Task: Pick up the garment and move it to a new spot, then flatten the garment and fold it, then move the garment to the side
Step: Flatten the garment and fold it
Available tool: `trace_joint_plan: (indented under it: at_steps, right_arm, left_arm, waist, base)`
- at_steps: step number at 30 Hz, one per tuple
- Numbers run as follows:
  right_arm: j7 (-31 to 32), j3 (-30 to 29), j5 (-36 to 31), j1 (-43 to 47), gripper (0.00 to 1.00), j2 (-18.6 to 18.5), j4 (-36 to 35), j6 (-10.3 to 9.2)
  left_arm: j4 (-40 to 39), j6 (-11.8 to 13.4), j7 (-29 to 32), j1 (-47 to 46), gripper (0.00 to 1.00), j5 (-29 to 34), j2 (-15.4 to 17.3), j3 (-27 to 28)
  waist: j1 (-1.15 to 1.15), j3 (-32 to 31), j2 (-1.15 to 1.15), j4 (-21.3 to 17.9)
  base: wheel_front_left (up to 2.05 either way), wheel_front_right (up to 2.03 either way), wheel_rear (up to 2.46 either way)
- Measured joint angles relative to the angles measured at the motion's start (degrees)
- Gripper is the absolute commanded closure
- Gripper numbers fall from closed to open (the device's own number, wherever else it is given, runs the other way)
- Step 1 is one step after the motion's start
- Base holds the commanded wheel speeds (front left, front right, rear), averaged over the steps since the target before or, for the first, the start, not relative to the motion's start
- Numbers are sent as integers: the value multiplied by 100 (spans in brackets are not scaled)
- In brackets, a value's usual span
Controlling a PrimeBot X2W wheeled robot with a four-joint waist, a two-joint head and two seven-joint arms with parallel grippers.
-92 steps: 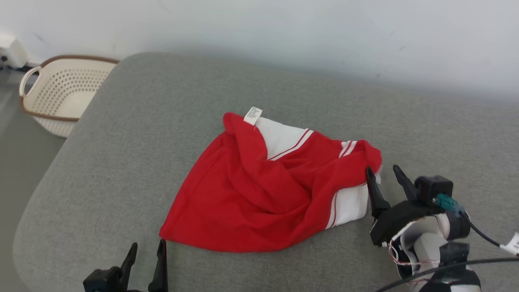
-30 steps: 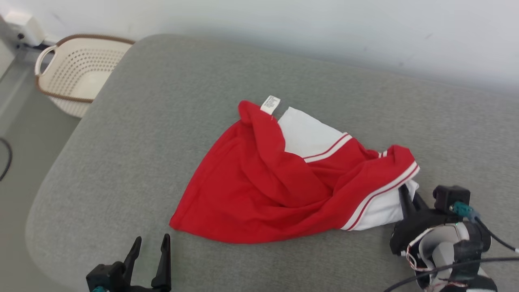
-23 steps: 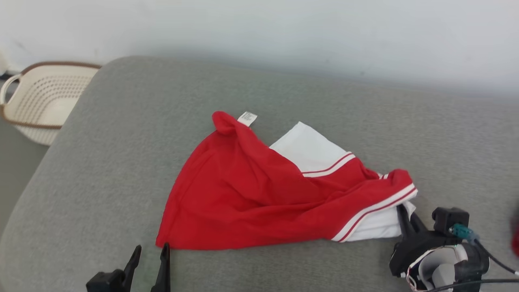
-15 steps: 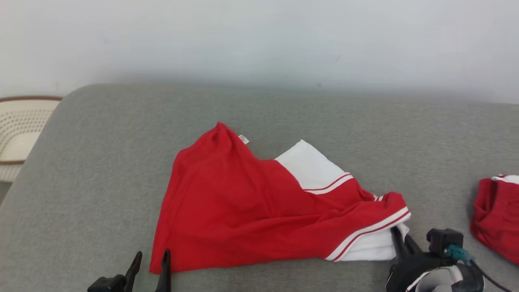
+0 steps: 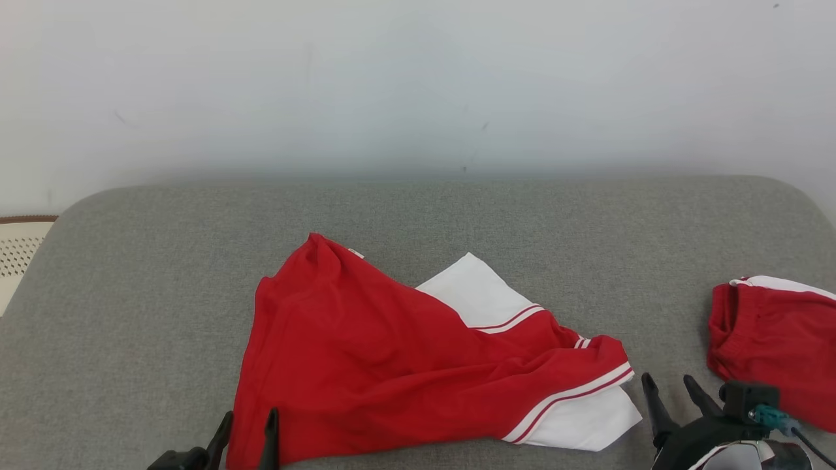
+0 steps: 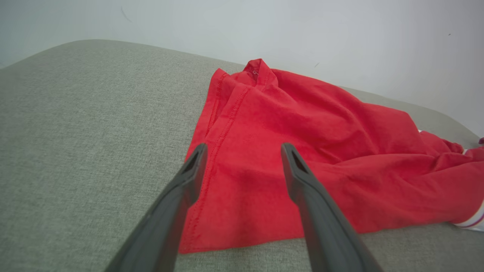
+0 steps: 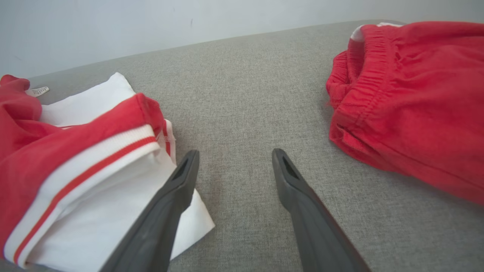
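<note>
The garment [image 5: 366,365], red with white panels and red-and-white stripes, lies crumpled on the grey cushion [image 5: 496,228]. My right gripper [image 5: 667,384] stands open just right of its white corner, holding nothing. In the right wrist view the right gripper [image 7: 235,155] hovers over bare cushion, its left finger beside the garment's white hem [image 7: 113,189]. My left gripper [image 5: 250,419] is open at the garment's near left corner. Seen from the left wrist, the left gripper [image 6: 244,149] straddles the red hem [image 6: 242,181] without closing on it.
A second red garment with an elastic waistband [image 5: 774,343] lies at the cushion's right end, close to my right gripper, and shows again in the right wrist view [image 7: 416,98]. A cream perforated basket [image 5: 16,251] sits past the cushion's left edge. A pale wall runs behind.
My right gripper has opened and let go of the garment's striped white edge. The camera has swung right, bringing the second red garment into view and the basket to the edge.
</note>
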Motion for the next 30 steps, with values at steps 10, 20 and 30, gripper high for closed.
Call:
trace_joint_plan:
  at_steps: [10,20,30]
  right_arm:
    - [-7,-89,25,2,0,10,-1182,0]
    - [143,740,69,-666,0,4,-940,0]
    - [492,1127,41,-1506,0,8,404,0]
  left_arm:
    - [-37,7,0,77,0,-1,0,-26]
    - [-44,16,0,16,0,-3,0,-102]
    - [-7,18,0,-37,0,-49,0,-199]
  waist:
    - [0,61,0,62]
    - [1,155,0,257]
    - [1,274,0,734]
  base:
    - [0,0,0]
    - [0,0,0]
    - [0,0,0]
